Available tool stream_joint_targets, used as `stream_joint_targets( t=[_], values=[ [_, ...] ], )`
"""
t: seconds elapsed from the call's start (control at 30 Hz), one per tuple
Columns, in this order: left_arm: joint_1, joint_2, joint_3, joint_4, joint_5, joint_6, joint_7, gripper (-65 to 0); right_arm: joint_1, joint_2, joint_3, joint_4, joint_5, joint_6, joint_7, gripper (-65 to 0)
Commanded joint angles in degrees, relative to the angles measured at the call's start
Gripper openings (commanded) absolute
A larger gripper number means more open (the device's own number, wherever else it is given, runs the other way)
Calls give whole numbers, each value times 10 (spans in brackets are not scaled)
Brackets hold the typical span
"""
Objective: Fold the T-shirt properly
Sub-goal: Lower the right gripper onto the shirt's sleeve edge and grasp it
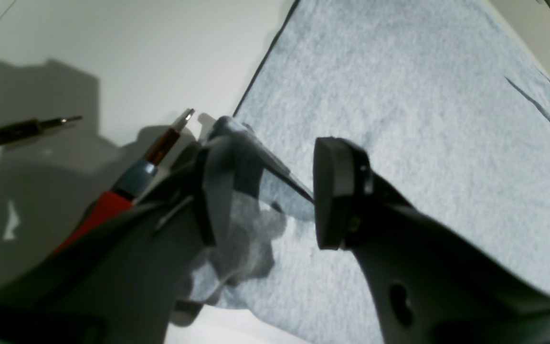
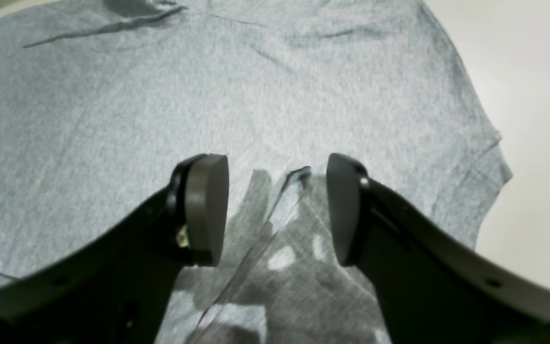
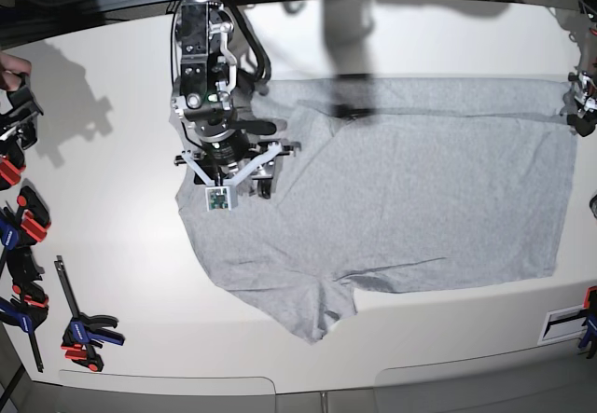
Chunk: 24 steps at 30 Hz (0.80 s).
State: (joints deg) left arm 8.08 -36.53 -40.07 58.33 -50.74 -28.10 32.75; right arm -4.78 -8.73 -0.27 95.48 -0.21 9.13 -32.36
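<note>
The light grey T-shirt (image 3: 420, 199) lies spread flat on the white table (image 3: 112, 133), plain side up, with no lettering showing. My right gripper (image 2: 277, 210) is open and hovers just above the cloth (image 2: 160, 95) near a sleeve (image 2: 490, 162); in the base view it (image 3: 227, 172) is over the shirt's left end. My left gripper (image 1: 275, 191) is open at a corner of the shirt (image 1: 399, 95). That corner's edge is raised between the jaws and rests against one finger (image 1: 213, 191). In the base view it (image 3: 580, 105) sits at the far right edge.
Two metal-tipped tools, one red-handled (image 1: 160, 148) and one dark (image 1: 17, 129), lie on the table beside my left gripper. Several clamps (image 3: 19, 217) lie along the table's left edge. A sleeve (image 3: 317, 315) points toward the front edge. A fold runs along the shirt's far side (image 3: 438, 113).
</note>
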Motion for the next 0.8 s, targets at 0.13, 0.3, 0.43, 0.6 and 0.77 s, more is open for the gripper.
stream_joint_targets(
  t=[0.13, 0.3, 0.43, 0.6, 0.77],
  values=[
    [-4, -18, -4, 8, -9, -34, -7, -399, 9, -3, -1, 14, -4, -1, -7, -347],
    [-2, -17, -4, 17, -9, -119, 37, -539, -10, -3, -1, 54, -61, -2, -56, -562],
    [5, -17, -3, 19, 2, -119, 37, -650, -55, -3, -1, 80, -62, -1, -56, -650],
    [5, -14, 21, 19, 74, -119, 25, -650, -106, -1, -1, 80, -103, -19, -44, -650],
    [5, -14, 76, 19, 148, -79, -16, -650, -134, 24, 2, 80, -104, -47, -41, -650]
  ],
)
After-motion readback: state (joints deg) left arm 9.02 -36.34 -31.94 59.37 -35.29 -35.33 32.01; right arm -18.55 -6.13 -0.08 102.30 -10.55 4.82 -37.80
